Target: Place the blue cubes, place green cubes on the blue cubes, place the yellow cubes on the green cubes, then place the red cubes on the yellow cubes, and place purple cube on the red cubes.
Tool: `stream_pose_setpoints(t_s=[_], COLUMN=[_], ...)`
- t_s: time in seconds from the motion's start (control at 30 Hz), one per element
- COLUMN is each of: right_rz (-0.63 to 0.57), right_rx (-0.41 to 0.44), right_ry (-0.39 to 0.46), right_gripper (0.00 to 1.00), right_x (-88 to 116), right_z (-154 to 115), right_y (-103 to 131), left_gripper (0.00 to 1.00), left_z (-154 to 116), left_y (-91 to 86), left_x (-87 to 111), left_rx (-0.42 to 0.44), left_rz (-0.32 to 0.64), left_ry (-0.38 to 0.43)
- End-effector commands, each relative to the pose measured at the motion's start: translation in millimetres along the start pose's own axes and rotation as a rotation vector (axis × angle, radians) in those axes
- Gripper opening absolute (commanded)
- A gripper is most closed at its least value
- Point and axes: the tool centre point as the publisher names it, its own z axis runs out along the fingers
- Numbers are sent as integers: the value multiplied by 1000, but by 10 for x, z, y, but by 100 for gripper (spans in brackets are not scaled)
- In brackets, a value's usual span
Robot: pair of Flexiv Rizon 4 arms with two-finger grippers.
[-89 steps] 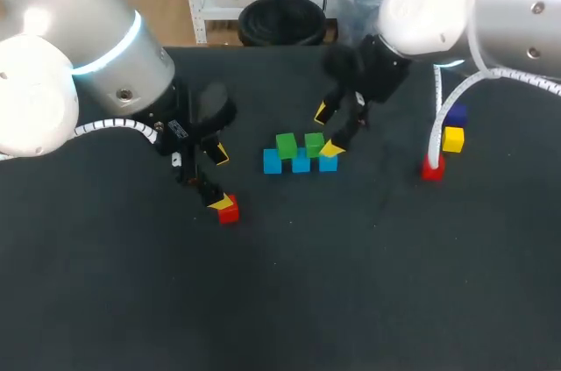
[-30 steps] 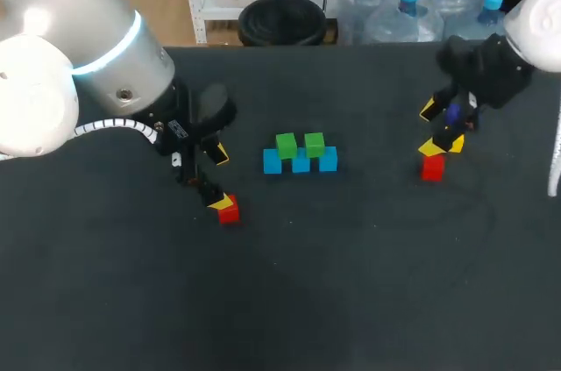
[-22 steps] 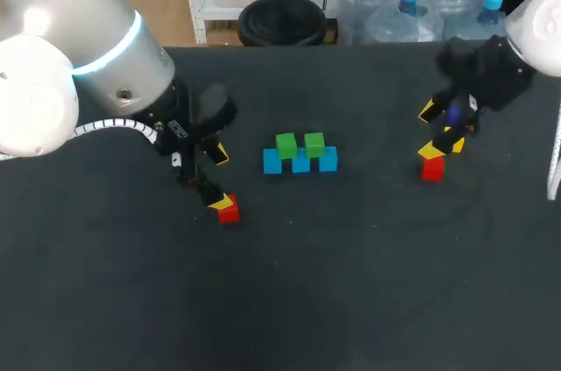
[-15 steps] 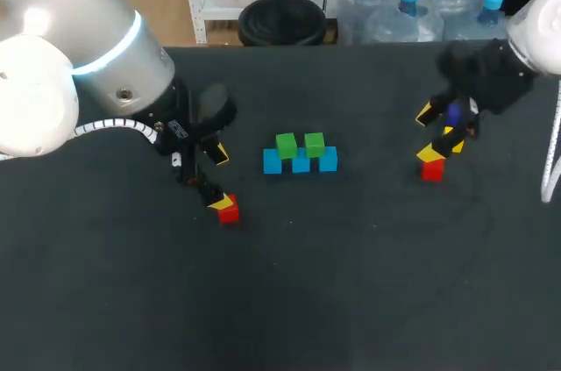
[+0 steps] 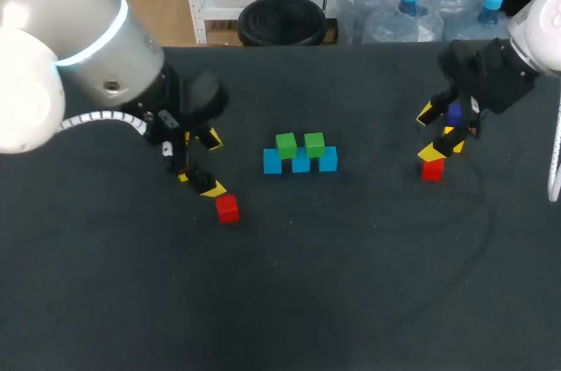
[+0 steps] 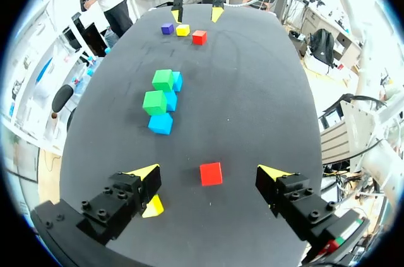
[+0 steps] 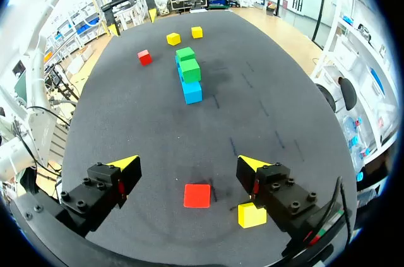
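I've got L gripper spread wide, red cube on the counter just ahead, untouched. R gripper is spread too, above 2nd red cube, w/ yellow cube just beside it. Mid-counter: blue row, two greens on top.

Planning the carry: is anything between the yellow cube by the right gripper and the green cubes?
Nothing visible: bare table between the yellow cube and green cubes; the red cube sits aside.
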Motion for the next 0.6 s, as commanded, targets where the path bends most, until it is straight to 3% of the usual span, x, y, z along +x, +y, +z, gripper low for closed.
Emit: stream_pose_setpoints(t_s=[0.03, 0.33, 0.6], right_rz=[-1, -1, -1], right_rx=[-1, -1, -1], right_ry=[-2, -2, -2], right_gripper=[100, 100, 100], right_x=[1, 1, 1], right_z=[4, 4, 4], right_y=[-4, -4, -4], left_gripper=[100, 100, 100], left_z=[-166, -128, -33], left_y=[-96, -164, -168], left_x=[110, 340, 362], left_rx=[-51, -123, -137], left_rz=[-67, -228, -274], left_ry=[23, 83, 54])
